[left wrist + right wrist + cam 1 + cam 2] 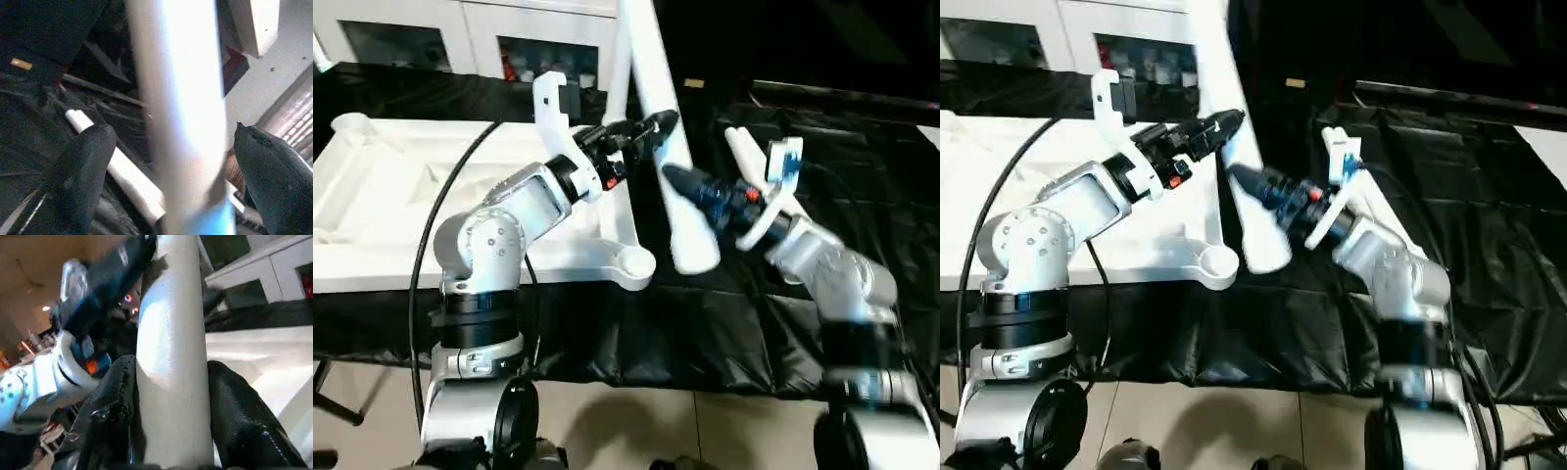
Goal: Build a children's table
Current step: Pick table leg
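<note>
The right gripper (168, 421) clamps a long white tubular plastic leg (664, 117) between its black fingers (110, 416). The left gripper (171, 171), fingers spread wide, straddles that leg higher up. The white rectangular plastic tabletop (382, 196) lies just beside the left gripper.

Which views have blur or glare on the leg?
Left wrist view: the leg is smeared and overexposed between the dark fingers. Right wrist view: the leg is sharp, with a bright sheen. Left eye view: the tabletop looks washed out.
</note>
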Tool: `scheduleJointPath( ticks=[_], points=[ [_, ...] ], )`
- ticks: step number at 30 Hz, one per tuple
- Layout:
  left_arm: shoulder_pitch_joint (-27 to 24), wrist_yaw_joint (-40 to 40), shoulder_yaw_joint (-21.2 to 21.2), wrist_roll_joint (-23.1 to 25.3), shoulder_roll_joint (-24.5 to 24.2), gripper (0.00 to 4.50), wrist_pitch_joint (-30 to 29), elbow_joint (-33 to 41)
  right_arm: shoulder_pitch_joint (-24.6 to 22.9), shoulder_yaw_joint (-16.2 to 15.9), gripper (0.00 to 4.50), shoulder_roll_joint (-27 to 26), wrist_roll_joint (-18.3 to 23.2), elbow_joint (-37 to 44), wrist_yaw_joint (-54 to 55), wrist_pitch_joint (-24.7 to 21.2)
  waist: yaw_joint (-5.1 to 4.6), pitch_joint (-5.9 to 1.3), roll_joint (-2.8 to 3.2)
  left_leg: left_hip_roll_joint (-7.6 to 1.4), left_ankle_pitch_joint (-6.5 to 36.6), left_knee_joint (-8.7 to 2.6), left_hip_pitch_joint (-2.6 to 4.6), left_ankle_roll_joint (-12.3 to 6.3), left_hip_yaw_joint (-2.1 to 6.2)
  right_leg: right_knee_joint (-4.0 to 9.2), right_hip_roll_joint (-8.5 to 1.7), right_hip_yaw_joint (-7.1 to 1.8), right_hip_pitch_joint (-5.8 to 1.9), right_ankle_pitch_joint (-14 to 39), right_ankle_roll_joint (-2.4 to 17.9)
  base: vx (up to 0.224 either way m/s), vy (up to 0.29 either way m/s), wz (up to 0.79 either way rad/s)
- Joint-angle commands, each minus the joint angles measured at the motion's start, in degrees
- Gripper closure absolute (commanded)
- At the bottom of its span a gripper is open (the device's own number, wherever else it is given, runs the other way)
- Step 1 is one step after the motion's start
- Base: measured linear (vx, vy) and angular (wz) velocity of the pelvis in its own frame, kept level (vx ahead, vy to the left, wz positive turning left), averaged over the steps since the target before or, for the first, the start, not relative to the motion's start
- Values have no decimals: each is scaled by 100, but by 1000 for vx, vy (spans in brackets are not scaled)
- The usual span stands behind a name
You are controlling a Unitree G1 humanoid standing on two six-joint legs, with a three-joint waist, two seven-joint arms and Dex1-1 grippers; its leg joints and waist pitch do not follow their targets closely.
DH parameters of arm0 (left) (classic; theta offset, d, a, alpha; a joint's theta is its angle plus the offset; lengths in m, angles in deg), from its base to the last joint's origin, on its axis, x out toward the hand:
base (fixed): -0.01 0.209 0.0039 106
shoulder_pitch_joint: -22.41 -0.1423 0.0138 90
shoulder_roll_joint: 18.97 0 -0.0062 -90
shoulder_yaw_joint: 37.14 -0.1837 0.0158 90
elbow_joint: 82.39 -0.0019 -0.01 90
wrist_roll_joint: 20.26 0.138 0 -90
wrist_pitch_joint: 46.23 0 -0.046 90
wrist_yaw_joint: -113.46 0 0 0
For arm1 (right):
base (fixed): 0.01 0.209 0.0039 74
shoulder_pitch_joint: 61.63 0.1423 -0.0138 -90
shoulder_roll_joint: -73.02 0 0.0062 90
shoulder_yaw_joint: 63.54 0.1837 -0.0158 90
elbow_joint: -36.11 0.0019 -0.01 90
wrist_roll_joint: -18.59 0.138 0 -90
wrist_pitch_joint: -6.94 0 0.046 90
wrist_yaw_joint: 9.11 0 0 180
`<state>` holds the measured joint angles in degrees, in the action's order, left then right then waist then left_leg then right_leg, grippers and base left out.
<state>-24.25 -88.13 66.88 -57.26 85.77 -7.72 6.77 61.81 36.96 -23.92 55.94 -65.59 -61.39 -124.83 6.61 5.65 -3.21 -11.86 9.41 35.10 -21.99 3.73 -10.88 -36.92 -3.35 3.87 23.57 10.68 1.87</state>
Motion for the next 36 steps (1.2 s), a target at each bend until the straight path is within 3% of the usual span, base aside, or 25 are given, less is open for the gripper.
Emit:
scheduleJointPath(
  ticks=[1, 3, 4, 6, 15, 20, 31, 36],
  points=[
    [61, 99, 6, -143, 70, 15, -135, 122, -18, -68, 270, 13, 45, 314, 120, -101, 27, -578, 62, -131, 751, -369, 95, 43, 96, 496, -450, -279, -358, 971, 967, 0, 0, 0],
    [73, 163, 33, -156, 79, 15, -123, 108, -25, -113, 270, -6, 45, 361, 178, -122, 27, -577, 61, -125, 777, -365, 93, 54, 91, 508, -450, -280, -357, 1059, 910, 0, 0, 0],
    [73, 163, 33, -156, 79, 44, -123, 108, -25, -113, 270, -6, 45, 361, 178, -122, 23, -568, 55, -128, 808, -374, 91, 62, 96, 519, -451, -279, -355, 1140, 856, 0, 0, 0],
    [110, 323, 94, -153, 74, 52, -105, 54, 3, -129, 270, -41, 13, 345, 304, -121, 22, -569, 51, -129, 820, -374, 92, 85, 98, 525, -454, -281, -348, 1219, 791, 0, 0, 0],
    [154, 546, 274, -271, 144, 131, -97, 37, 57, -121, 270, -91, 20, 361, 541, -85, 21, -581, 61, -124, 725, -372, 86, 104, 100, 501, -442, -278, -357, 959, 802, 0, 0, 0],
    [230, 588, 294, -332, 160, 162, 36, -61, 95, -179, 270, -91, 7, 353, 625, -61, 24, -576, 68, -123, 786, -378, 88, 123, 104, 518, -452, -277, -362, 1072, 771, 0, 0, 0],
    [130, 175, -28, -422, 110, 249, -72, 131, 127, -297, 270, -40, -15, 374, 638, -46, 18, -580, 68, -126, 715, -375, 89, 115, 101, 492, -447, -277, -361, 896, 828, 0, 0, 0],
    [63, 12, -291, -291, -51, 266, 0, 82, 147, -398, 270, 45, -53, 387, 577, -45, 15, -577, 64, -132, 732, -380, 96, 151, 101, 493, -448, -280, -361, 961, 791, 0, 0, 0]
  ],
)
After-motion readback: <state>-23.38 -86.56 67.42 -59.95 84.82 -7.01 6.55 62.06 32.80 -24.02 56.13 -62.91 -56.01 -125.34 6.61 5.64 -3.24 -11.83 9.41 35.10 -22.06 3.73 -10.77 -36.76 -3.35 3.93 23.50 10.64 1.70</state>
